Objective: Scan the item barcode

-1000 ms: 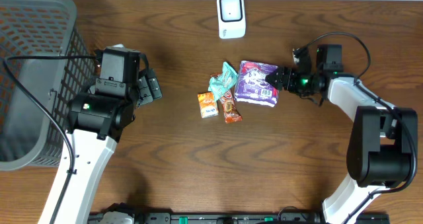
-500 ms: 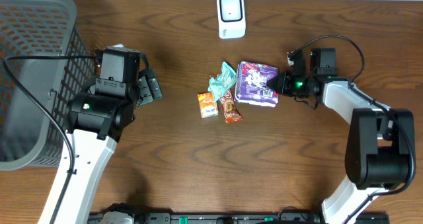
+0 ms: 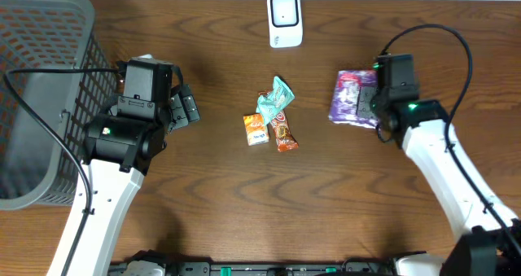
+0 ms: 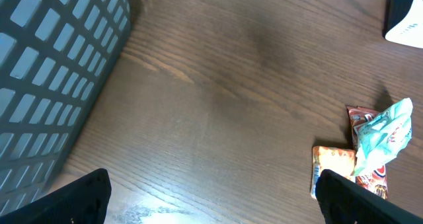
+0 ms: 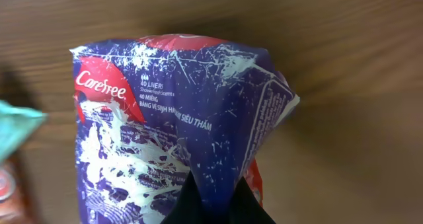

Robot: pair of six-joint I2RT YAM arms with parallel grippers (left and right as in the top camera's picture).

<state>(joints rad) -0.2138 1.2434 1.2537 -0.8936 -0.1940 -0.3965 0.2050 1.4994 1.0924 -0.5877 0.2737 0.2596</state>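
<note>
The item, a purple-and-white Carefree packet (image 3: 350, 98), hangs off the table right of centre. My right gripper (image 3: 375, 105) is shut on it, pinching its right edge. In the right wrist view the packet (image 5: 165, 112) fills the frame's lower middle and left, and the right gripper (image 5: 215, 199) has a fold of its wrapper between the black fingertips. No barcode shows on the faces in view. A white scanner (image 3: 285, 19) stands at the back centre. My left gripper (image 3: 184, 107) hovers left of centre, open and holding nothing (image 4: 213, 201).
Three small snack packets lie mid-table: teal (image 3: 277, 97), orange (image 3: 256, 129) and red-brown (image 3: 283, 135). A grey mesh basket (image 3: 41, 89) fills the left side, close behind the left arm. The scanner's corner (image 4: 404, 19) shows at the left wrist view's top right.
My right gripper shut on the purple packet's edge, then lifted it and carried it right, away from the snack pile. The left arm has stayed put.
</note>
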